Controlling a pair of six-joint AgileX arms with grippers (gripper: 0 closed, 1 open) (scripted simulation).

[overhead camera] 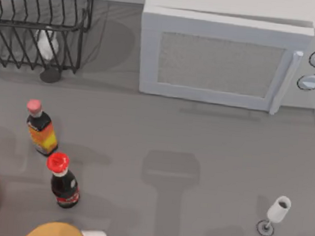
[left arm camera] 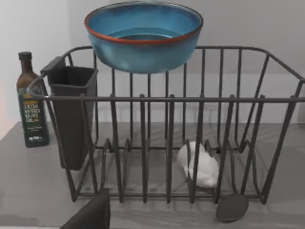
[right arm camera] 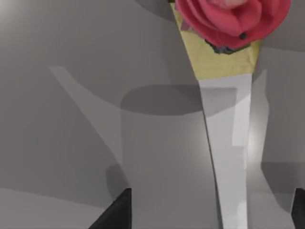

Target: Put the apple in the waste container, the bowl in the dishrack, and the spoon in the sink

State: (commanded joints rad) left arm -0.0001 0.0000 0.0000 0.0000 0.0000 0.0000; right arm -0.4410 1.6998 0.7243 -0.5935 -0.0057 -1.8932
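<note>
Two bottles (overhead camera: 51, 152) crowd left; table (overhead camera: 198, 155) middle open.

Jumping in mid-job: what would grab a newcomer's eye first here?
The large teal-blue bowl with a reddish-brown rim, up at the top of the black wire dishrack at the table's far left. Next, the big white microwave at the back, then the two capped bottles at front left.

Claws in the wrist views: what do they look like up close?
The right claw has two dark, nearly black fingers with flat, angular, wedge-like tips. The left claw looks the same: dark, matte and angular. No cables or markings are visible on either.
</note>
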